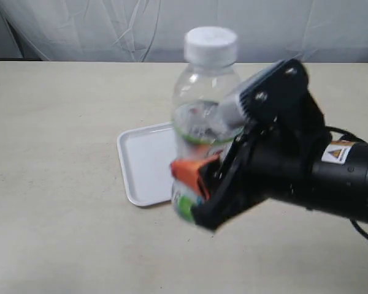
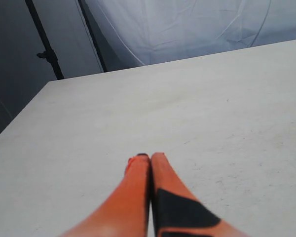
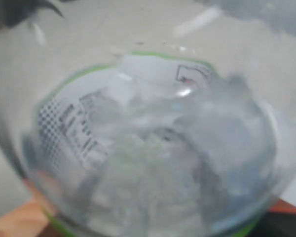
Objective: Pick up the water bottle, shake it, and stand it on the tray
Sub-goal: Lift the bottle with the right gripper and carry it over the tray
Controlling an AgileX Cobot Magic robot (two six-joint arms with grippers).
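Your right gripper (image 1: 199, 184) is clamped on the lower body of the water bottle (image 1: 203, 98). The bottle is upright, cap up, at centre frame in the exterior view, overlapping the right end of the tray (image 1: 144, 165). Blur prevents confirming tray contact. Your left gripper (image 2: 149, 162) sits over the table (image 2: 197, 98), jaws pressed together and holding nothing.

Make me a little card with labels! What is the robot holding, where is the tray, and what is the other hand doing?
held thing: water bottle, upright, white cap on, looks blurry
holder: right gripper, shut around the bottle's label
water: looks splashy inside in the right wrist view
tray: white tray, flat on the table, behind the bottle
other hand: left gripper, shut, holding nothing
table: beige table
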